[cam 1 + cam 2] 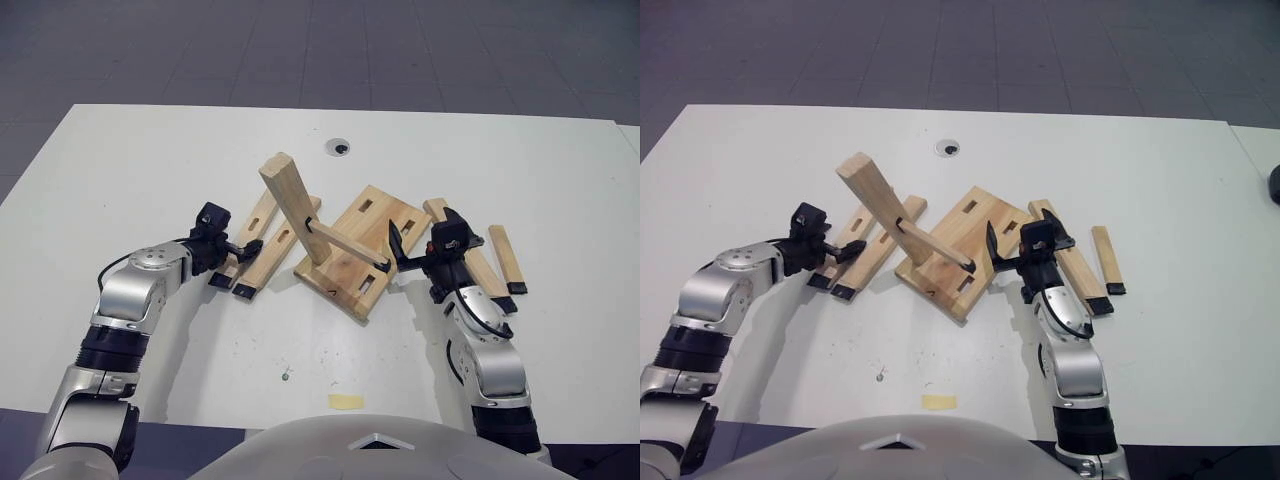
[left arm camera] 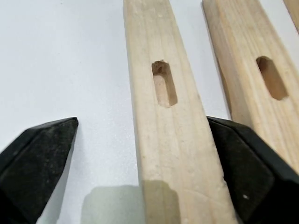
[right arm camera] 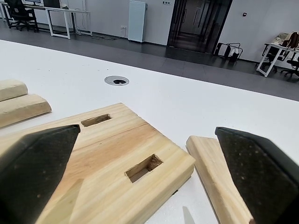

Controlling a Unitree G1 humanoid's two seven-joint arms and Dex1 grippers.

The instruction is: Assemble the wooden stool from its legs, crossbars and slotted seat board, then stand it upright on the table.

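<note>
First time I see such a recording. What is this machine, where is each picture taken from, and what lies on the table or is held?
It is a humanoid robot with two arms, each ending in a two-fingered tool. Two pictures come from cameras on its head, looking down over the arms; the other two from a camera on each wrist. On the white table lie stool parts: a slotted seat board lying flat, a tilted leg standing on it with a crossbar stuck in its side, and a short bar far right. The left tool is open astride a flat leg, beside a second leg. The right tool is open at the board's edge, next to another leg. Nothing is held.
</note>
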